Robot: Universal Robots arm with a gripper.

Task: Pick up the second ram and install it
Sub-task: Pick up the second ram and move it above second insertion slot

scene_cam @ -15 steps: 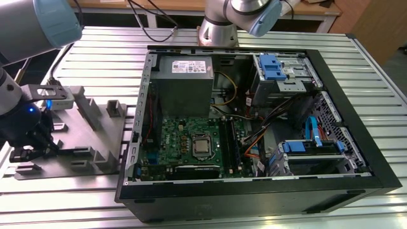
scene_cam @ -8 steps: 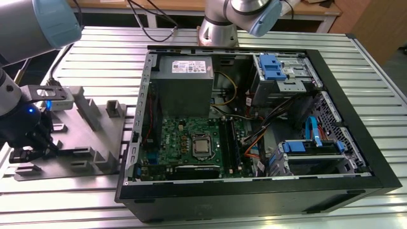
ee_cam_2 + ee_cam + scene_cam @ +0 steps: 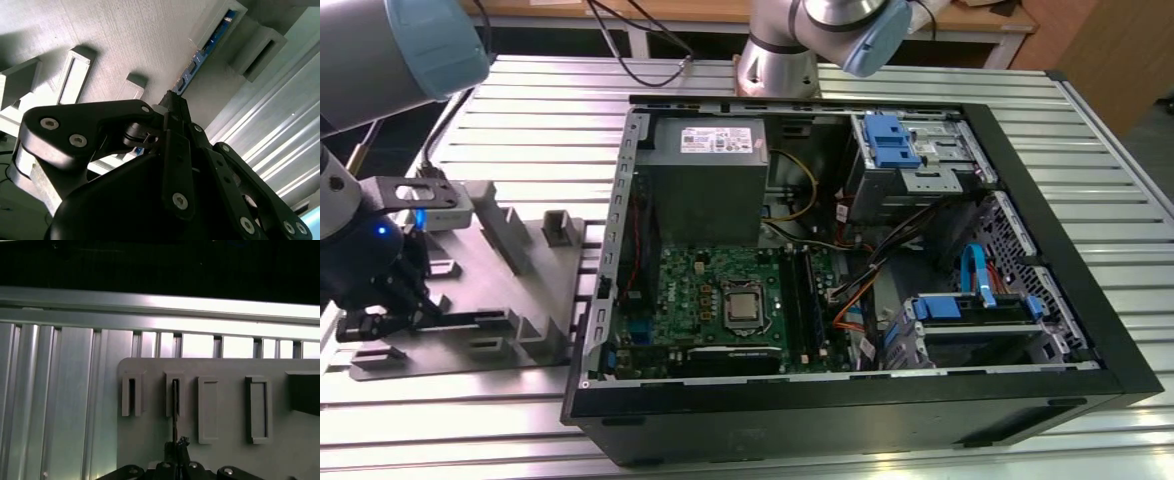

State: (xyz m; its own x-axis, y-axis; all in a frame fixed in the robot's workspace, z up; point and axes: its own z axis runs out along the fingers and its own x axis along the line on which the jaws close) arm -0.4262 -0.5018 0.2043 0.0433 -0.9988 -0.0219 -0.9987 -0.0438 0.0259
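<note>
Clearly, we see the gripper (image 3: pixel 172 107) pressed together on one end of the second ram (image 3: pixel 205 50), a thin dark stick with blue along its edge. The stick stands on edge in the slotted ribs of the grey plastic tray (image 3: pixel 125 40). The tray rests on the ribbed aluminium table (image 3: pixel 534 130), at the exterior view's left of the open computer case (image 3: pixel 854 400). Its green motherboard (image 3: pixel 707 290) lies well apart from the gripper.

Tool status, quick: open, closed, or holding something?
Tool: closed on the second ram, whose far end sits in a slot of the grey tray.
</note>
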